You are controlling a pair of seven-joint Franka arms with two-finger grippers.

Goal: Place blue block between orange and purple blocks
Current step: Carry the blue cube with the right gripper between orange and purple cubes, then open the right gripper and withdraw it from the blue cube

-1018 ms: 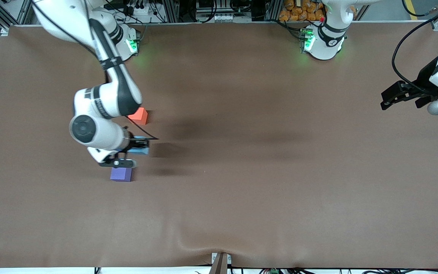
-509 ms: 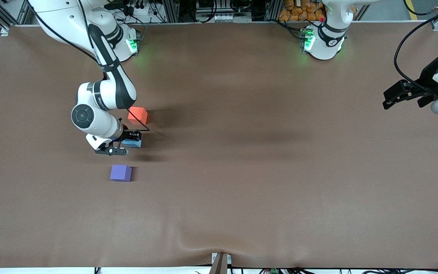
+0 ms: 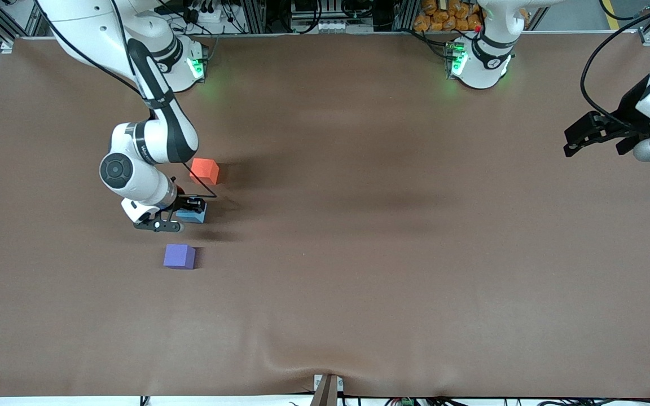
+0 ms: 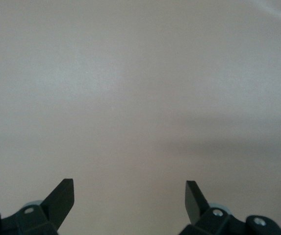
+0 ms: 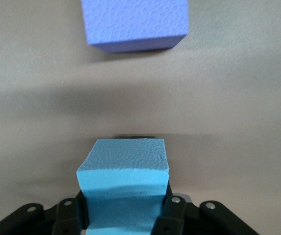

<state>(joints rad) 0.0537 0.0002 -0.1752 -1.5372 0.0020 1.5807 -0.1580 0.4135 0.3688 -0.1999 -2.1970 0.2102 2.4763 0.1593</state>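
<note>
Brown table [image 3: 392, 270], three cubes, two grippers.
One orange block [image 3: 205, 171], one blue block [image 3: 192, 213], one purple block [image 3: 179, 256], lined up toward the right arm's end: blue between the others, nearer the front camera than orange, farther than purple. Right gripper [image 3: 185, 210] pinching the blue block [image 5: 124, 183], low at the table. Left gripper [image 3: 584, 134] spread wide, waiting over the table's left-arm end, fingertips [image 4: 62, 196] apart above bare surface.

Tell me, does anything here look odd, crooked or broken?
Nothing stands out. The right gripper holds the blue block squarely between the orange block and the purple block. All three cubes look intact. The left gripper waits open at the table's edge.
</note>
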